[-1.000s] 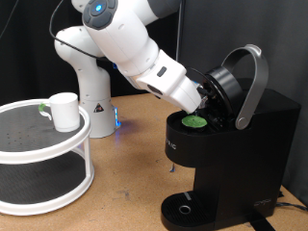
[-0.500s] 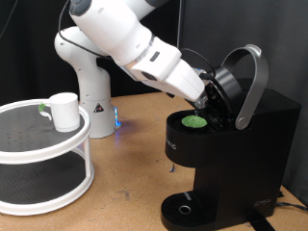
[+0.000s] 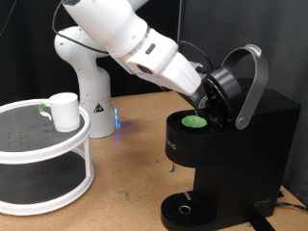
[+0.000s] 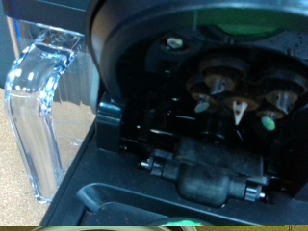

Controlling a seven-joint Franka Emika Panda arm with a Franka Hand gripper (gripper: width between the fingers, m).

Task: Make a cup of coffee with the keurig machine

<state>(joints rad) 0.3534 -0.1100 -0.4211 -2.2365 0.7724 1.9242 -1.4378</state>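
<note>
The keurig machine (image 3: 226,144) stands with its lid raised and a green-topped pod (image 3: 195,121) seated; the pincer (image 3: 208,96) is at the lid, state unclear; the cup (image 3: 64,111) waits on the rack (image 3: 43,183)

The gripper (image 3: 207,96) is just left of the raised lid (image 3: 234,87) of the keurig machine (image 3: 231,154), and a fingertip is showing. The picture's bottom edge is cutting off the machine.
</note>
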